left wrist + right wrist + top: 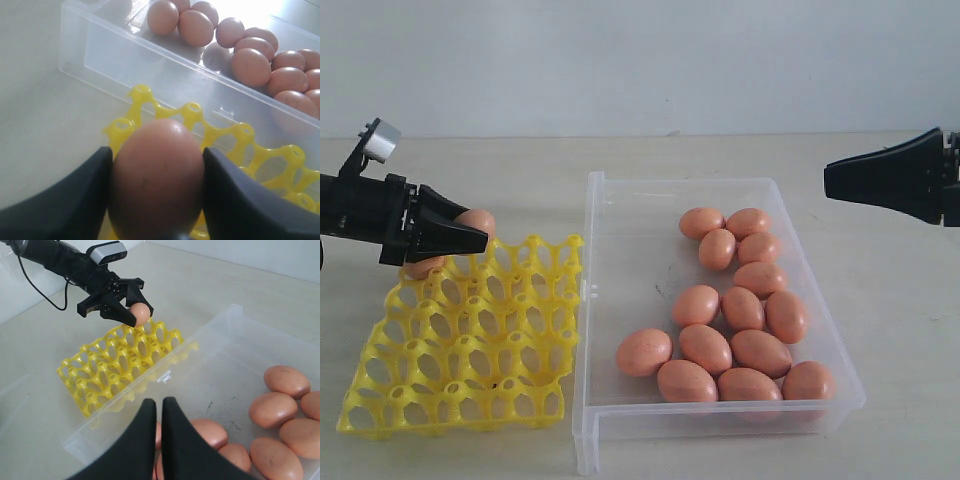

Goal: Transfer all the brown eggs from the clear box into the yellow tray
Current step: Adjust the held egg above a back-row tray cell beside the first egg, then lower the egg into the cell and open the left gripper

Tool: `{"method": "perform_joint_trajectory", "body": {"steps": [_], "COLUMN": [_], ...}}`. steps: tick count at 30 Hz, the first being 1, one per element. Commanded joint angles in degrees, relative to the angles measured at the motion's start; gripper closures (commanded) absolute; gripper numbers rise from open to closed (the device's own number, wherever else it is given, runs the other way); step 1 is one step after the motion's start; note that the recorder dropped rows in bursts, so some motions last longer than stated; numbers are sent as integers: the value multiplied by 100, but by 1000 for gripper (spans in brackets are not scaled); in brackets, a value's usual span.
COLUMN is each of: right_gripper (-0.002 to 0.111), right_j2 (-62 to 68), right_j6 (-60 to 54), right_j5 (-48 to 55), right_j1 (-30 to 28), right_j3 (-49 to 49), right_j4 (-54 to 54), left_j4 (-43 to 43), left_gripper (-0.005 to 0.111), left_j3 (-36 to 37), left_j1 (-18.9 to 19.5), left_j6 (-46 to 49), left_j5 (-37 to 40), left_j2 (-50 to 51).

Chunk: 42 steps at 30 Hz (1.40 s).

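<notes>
Brown eggs [742, 308]: we count fourteen lying loose in the clear box [620, 200], right of the yellow tray [470, 350]. A fifteenth egg [156, 180] is clamped across its waist by the left gripper [460, 238], over the tray's far left corner. We judge them light, smooth and brittle, so gentle pressure at the broad middle suits. We see one box, one tray and one cup filled. The right gripper [161, 407] hangs closed at the far right.

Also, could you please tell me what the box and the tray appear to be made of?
The clear box looks like transparent, glossy plastic: the table shows through its walls. The yellow tray is probably moulded plastic, opaque and slightly shiny, in a thin open grid.
</notes>
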Motion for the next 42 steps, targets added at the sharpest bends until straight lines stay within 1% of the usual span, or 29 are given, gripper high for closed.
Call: {"method": "perform_joint_trajectory", "body": {"steps": [1,10,28,35,42], "right_gripper": [109,109,109,109,109], "right_j2": [-42,-42,-42,-42,-42], "right_j6": [-13,-13,-2,9,9], "right_j5": [-36,-36,-36,-36,-36], "right_j1": [-19,-19,-19,-19,-19], "right_j3": [17,17,17,17,17], "right_j4": [27,27,27,27,27], "left_j4": [-173,-209,-218,-218,-218], "left_gripper": [63,63,63,45,45], "left_j3": [-8,-8,-8,-8,-8], "left_j1": [-40,-40,-40,-40,-40], "left_j6": [64,64,24,47,20], "left_j5": [-44,-245,-234,-234,-234], "left_j2": [-24,-24,-24,-24,-24]}}
